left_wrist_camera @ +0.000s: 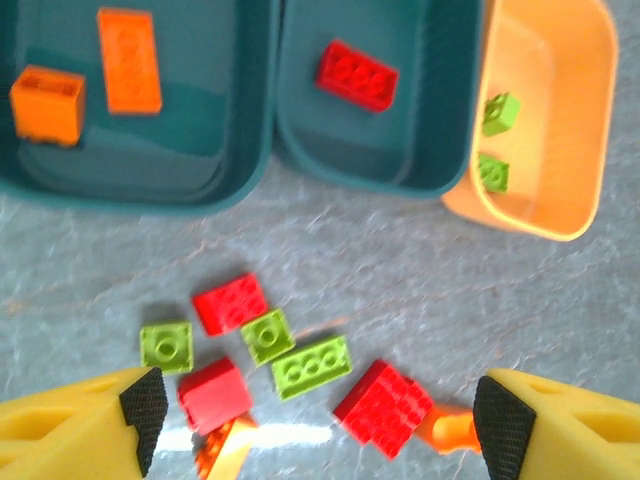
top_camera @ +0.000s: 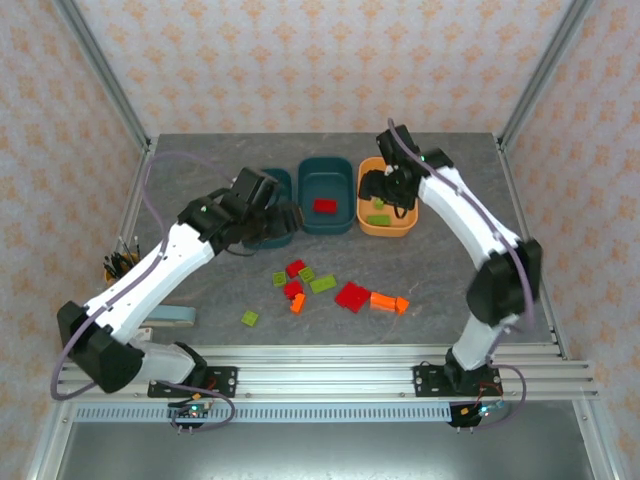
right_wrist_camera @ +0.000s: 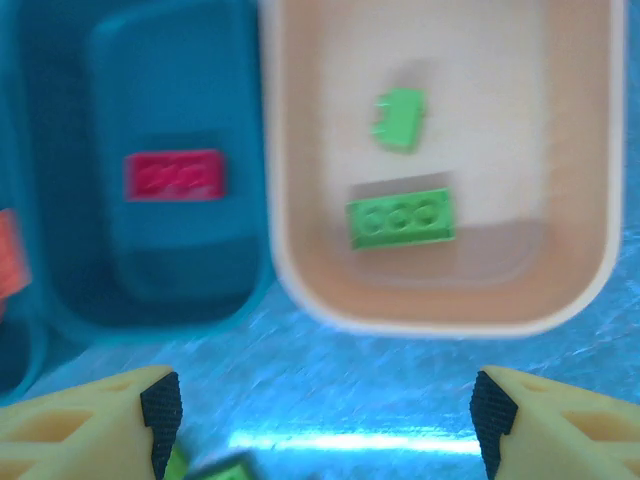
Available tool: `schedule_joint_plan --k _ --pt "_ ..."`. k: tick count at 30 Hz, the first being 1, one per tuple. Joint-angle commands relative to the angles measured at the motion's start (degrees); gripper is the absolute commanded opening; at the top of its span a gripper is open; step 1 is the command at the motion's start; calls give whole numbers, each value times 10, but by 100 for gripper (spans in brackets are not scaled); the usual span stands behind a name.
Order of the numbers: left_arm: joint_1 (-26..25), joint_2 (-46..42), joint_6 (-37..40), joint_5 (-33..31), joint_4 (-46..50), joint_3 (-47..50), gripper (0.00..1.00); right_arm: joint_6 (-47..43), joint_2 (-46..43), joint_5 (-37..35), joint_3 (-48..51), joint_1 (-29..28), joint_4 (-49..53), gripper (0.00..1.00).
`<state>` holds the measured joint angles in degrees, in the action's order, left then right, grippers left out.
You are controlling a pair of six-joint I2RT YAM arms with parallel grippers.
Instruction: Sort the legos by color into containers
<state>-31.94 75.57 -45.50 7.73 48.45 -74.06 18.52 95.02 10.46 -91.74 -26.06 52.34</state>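
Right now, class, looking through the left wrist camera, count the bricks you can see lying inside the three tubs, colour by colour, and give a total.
Orange bricks: 2
Red bricks: 1
Lime green bricks: 2
Total: 5

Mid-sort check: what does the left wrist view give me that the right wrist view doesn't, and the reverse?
Left wrist: the left teal tub with both orange legos whole, and the loose pile of red and green legos on the table by the open left gripper.
Right wrist: the open right gripper at the orange tub's near side, looking straight down on its floor.
Both: one red lego in the middle teal tub, two green legos in the orange tub.
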Motion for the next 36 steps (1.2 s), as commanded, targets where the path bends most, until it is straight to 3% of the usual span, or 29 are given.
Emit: schedule_joint_plan --k 1,4,7,12,17,27,36 --pt "-25 -21 -19 31 8 71 81 -18 -79 30 121 -68 -38 77" --pt "-88 -27 -1 39 -38 139 78 3 -163 122 252 -112 -101 77" --pt "-135 -10 15 28 -73 190 72 14 -246 161 354 -159 -140 77" --pt "-145 17 16 14 -138 261 65 24 -371 185 452 -179 -154 80" --pt "-156 63 43 19 -163 258 58 39 -402 167 466 -178 -128 81" --pt "-168 139 56 14 -185 249 55 57 -404 143 456 -179 -136 81" --pt "-184 168 59 -12 -181 229 25 68 -403 126 450 -179 -139 80"
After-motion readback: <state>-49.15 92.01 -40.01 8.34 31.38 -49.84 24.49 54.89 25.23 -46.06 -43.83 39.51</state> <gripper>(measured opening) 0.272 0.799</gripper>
